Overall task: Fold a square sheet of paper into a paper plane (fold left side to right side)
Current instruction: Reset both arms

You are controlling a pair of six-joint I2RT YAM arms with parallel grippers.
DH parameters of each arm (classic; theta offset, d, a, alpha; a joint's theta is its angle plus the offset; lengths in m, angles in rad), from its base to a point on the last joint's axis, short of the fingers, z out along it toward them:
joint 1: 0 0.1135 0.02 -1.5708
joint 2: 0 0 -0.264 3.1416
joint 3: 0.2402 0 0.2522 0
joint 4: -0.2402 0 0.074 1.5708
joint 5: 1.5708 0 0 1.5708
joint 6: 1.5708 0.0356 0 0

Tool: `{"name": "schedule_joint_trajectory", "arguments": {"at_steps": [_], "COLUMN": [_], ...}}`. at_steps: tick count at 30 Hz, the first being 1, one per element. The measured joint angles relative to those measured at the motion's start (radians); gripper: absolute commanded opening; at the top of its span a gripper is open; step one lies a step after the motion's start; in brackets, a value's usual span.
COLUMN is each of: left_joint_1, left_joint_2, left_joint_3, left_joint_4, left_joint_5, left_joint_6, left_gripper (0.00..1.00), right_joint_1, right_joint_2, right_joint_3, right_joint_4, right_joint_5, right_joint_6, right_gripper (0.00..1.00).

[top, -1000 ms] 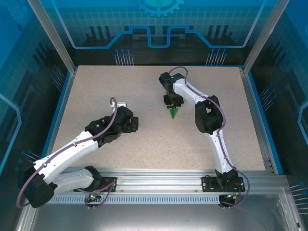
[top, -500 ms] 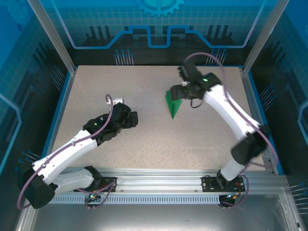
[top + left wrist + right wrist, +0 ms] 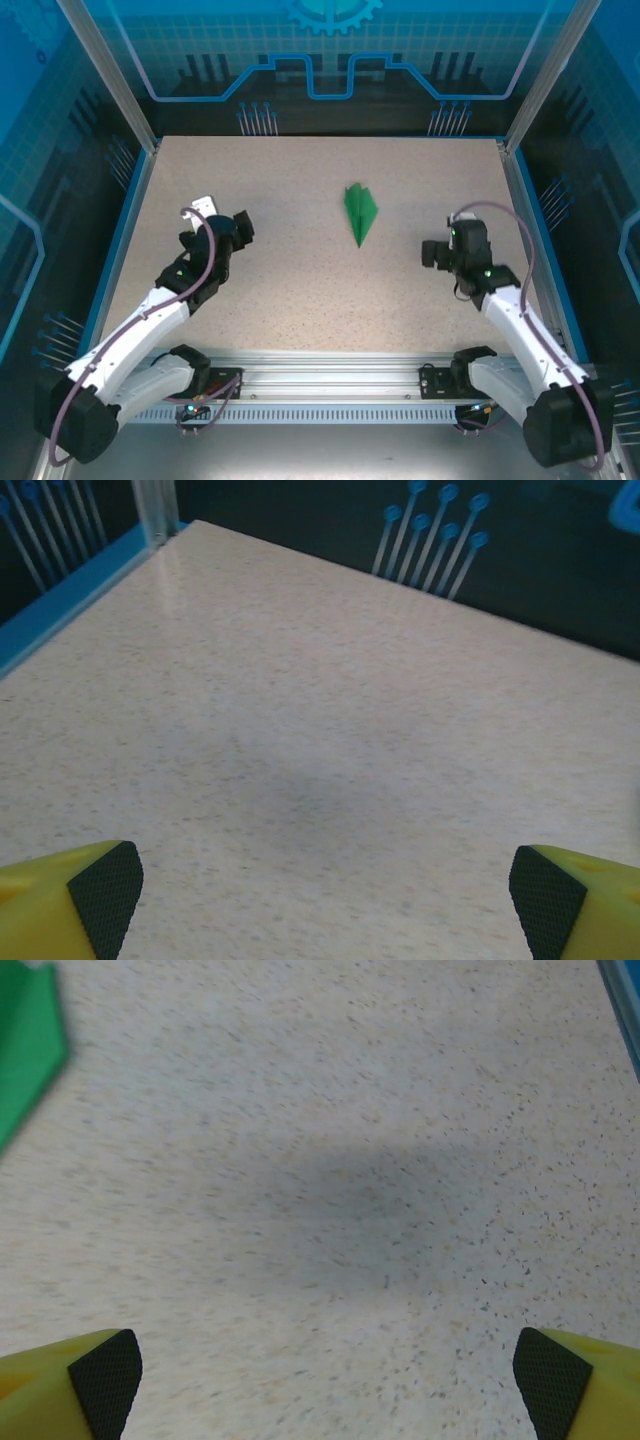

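Note:
The green paper plane [image 3: 361, 212] lies alone on the speckled table [image 3: 300, 180], a slim dart with its tip pointing toward the near edge. Its edge shows as a green patch [image 3: 25, 1045] at the top left of the right wrist view. My right gripper [image 3: 433, 253] hangs well to the right of it, open, with only bare table between its yellow fingers [image 3: 85, 1385]. Far to the left, my left gripper [image 3: 236, 226] is open too, its fingers [image 3: 80, 900] spread over bare table.
Blue rails [image 3: 125, 225] border the table on both sides, and the aluminium rail [image 3: 330, 375] with the arm bases runs along the near edge. A blue rim [image 3: 70, 595] shows at the left of the left wrist view.
My right gripper opened, let go of the paper plane and pulled back to the near right. My left arm drew back to the left. The plane stays on the table.

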Motion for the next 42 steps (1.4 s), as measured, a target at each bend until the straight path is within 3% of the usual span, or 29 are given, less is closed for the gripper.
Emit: {"name": "schedule_joint_trajectory", "arguments": {"at_steps": [6,14,22,31,42], "left_joint_1": [0.088,0.134,0.166,0.294,0.343], "left_joint_2": [0.114,0.265,0.375,0.427,0.566], "left_joint_3": [-0.118,-0.191,-0.281,-0.339,-0.308], "left_joint_4": [0.169,0.485,0.739,0.98,1.023], "left_joint_5": [-0.039,-0.033,0.06,0.166,0.382], "left_joint_6": [0.092,0.235,0.341,0.377,0.388], "left_gripper": [0.98,0.98,0.98,0.99,0.99], "right_joint_1": [-0.134,-0.144,-0.144,-0.132,-0.124], "right_joint_2": [0.074,0.309,0.473,0.577,0.577], "right_joint_3": [-0.229,-0.217,-0.169,-0.164,-0.15], "right_joint_4": [0.359,0.749,0.974,1.057,1.064], "right_joint_5": [-0.055,-0.174,-0.283,-0.35,-0.351], "right_joint_6": [-0.038,-0.072,-0.116,-0.165,-0.174], "right_gripper": [1.0,0.99,0.99,0.99,1.0]}}
